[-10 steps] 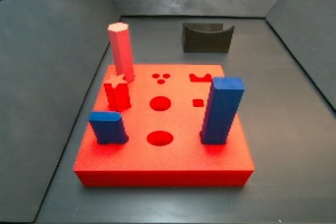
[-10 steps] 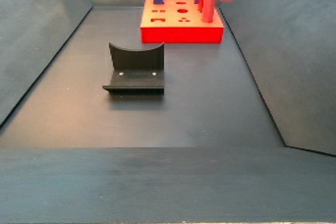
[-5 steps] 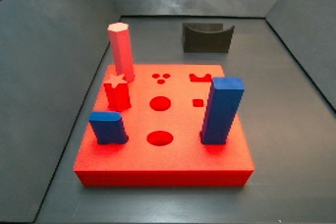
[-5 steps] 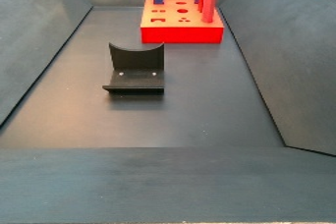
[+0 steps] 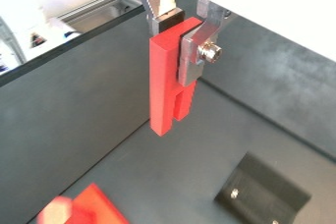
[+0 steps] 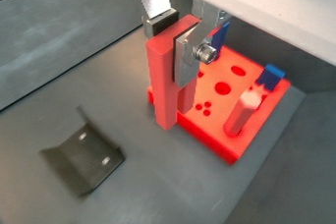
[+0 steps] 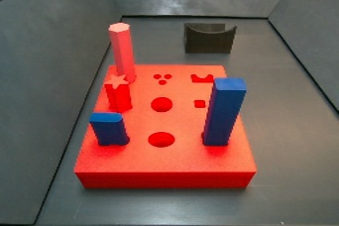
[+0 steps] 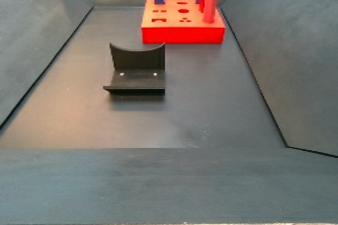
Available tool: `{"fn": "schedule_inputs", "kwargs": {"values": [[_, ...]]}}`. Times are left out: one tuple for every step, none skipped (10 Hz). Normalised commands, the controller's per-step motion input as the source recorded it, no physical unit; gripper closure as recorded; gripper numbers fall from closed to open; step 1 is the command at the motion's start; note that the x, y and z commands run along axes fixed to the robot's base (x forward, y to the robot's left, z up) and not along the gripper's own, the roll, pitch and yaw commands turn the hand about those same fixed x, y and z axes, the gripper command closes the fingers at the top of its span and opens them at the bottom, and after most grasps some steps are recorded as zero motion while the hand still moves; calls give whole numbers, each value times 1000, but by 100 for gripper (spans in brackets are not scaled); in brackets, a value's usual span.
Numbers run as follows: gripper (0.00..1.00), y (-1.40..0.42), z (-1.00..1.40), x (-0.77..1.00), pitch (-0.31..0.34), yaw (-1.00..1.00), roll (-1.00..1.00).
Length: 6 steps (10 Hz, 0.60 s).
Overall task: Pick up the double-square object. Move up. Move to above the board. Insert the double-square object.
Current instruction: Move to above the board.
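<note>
Wrist views alone show the claw [image 6: 182, 33] gripping the double-square object [image 6: 167, 81].

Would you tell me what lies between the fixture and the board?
Only bare dark floor separates the fixture from the board in both side views; the gripper, holding the double-square object, shows only in the wrist views.

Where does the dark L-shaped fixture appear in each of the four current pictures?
Wrist view: the dark L-shaped fixture lies on the floor below the gripper, whose fingers hold the slender red double-square object.
Wrist view: fixture on the floor, apart from the board.
Side view: fixture behind the board.
Side view: fixture before the board.
Shared landmark: the board.
</note>
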Motion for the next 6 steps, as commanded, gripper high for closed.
{"fn": "schedule_inputs", "kwargs": {"values": [[100, -1000, 58, 212, 120, 2, -3], [100, -1000, 61, 222, 125, 7, -7], [100, -1000, 62, 232, 134, 5, 2], [100, -1000, 70, 247, 137, 8, -6], [100, -1000, 76, 266, 130, 9, 1], [100, -922, 70, 264, 127, 8, 9]]}}
